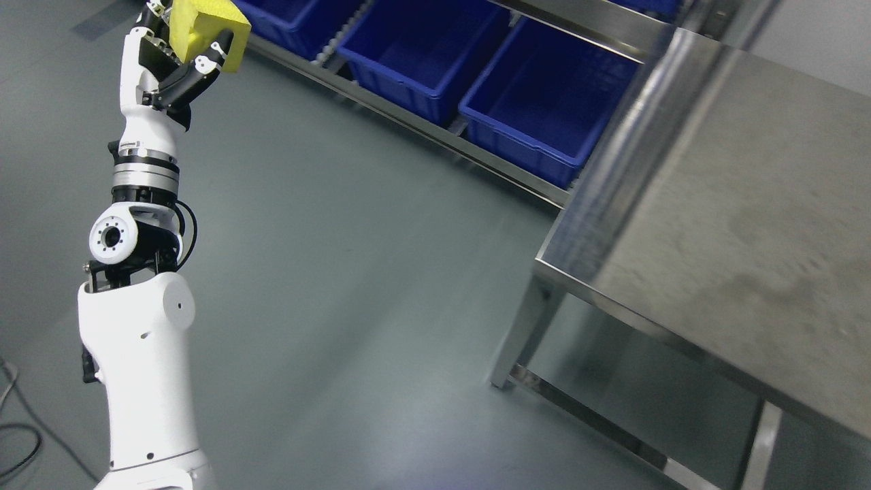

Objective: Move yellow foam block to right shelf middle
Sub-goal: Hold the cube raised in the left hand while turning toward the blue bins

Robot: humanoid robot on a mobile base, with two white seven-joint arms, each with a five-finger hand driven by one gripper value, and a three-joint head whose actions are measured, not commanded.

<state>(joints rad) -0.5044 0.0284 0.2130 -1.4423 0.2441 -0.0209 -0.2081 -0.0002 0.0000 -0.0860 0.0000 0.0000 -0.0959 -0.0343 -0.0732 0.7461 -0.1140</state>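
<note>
The yellow foam block (204,30) sits at the top left of the head view, held up in the air over the grey floor (340,272), its top edge cut off by the frame. It's a chunky rectangular piece w/ a notch in the near face. The left hand (178,64) is wrapped on it: black-and-white fingers (209,58) curl up under and across the block's lower front, clamped against the foam, w/ the palm below and behind it. More fingertips show at the block's upper left corner, so the grip closes on it from both sides. Block tilts a bit, lower right corner sticking out past the fingers.

Below the hand the white left arm (139,354) runs straight up from the bottom left edge, w/ a silver-black wrist ring and a round joint approx. mid-height.

Just right of the block, a low metal shelf rail (408,122) runs diagonally, carrying three blue plastic bins (544,102) side by side, all open-topped. The block is near the leftmost bin but apart from it. At right, well apart from the hand, is a stainless steel surface (735,224) w/ legs and a lower rail. Black cable (20,442) lies on the floor, bottom left.
</note>
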